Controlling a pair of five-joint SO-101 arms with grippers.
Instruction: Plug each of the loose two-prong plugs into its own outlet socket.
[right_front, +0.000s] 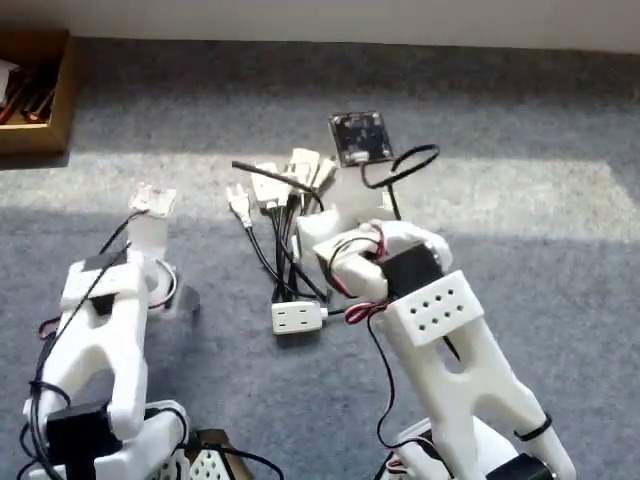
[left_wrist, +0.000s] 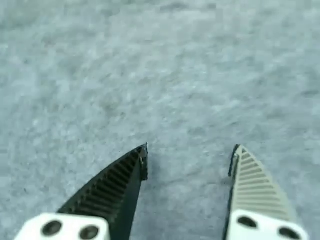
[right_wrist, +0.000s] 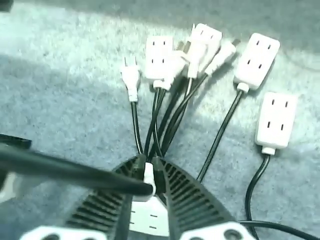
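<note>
Right wrist view: right gripper pinched narrow on a small white plug body among black cords. Judged: grasp step; next, align its prongs with a white plastic outlet socket. Another loose white two-prong plug lies on grey carpet, long axis along its cord, prongs pointing away from the claw. The left gripper gapes wide, empty.

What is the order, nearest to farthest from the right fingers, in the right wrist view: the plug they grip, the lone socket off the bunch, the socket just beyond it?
1. Gripped plug, between the fingers.
2. Lone socket, off to the side of the bunch.
3. Socket beyond it, at the bunch's edge.
</note>
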